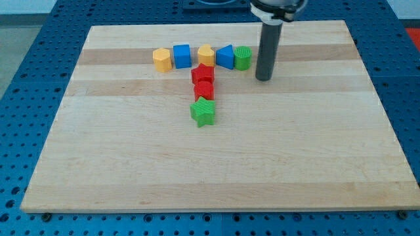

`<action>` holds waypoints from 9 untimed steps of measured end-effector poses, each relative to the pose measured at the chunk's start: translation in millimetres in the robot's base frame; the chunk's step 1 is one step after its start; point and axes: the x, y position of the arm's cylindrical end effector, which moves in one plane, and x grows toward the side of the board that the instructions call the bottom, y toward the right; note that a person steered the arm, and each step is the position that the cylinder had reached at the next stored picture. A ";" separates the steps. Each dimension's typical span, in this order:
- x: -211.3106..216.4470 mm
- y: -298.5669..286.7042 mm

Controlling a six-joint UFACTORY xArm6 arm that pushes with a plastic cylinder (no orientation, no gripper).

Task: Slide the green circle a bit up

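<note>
The green circle (243, 58) sits at the right end of a row of blocks near the view's top. My tip (263, 78) is on the board just right of and slightly below the green circle, a small gap apart from it. The rod rises to the view's top edge.
Left of the green circle in the row are a blue block (225, 56), a yellow heart-like block (206, 54), a blue cube (182, 56) and a yellow hexagon (161, 59). Two red blocks (203, 74) (204, 90) and a green star (203, 112) run down from the row. The wooden board (210, 164) lies on a blue pegboard.
</note>
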 end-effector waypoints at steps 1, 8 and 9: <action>-1.7 -10.6; -20.1 -22.7; -20.5 -6.2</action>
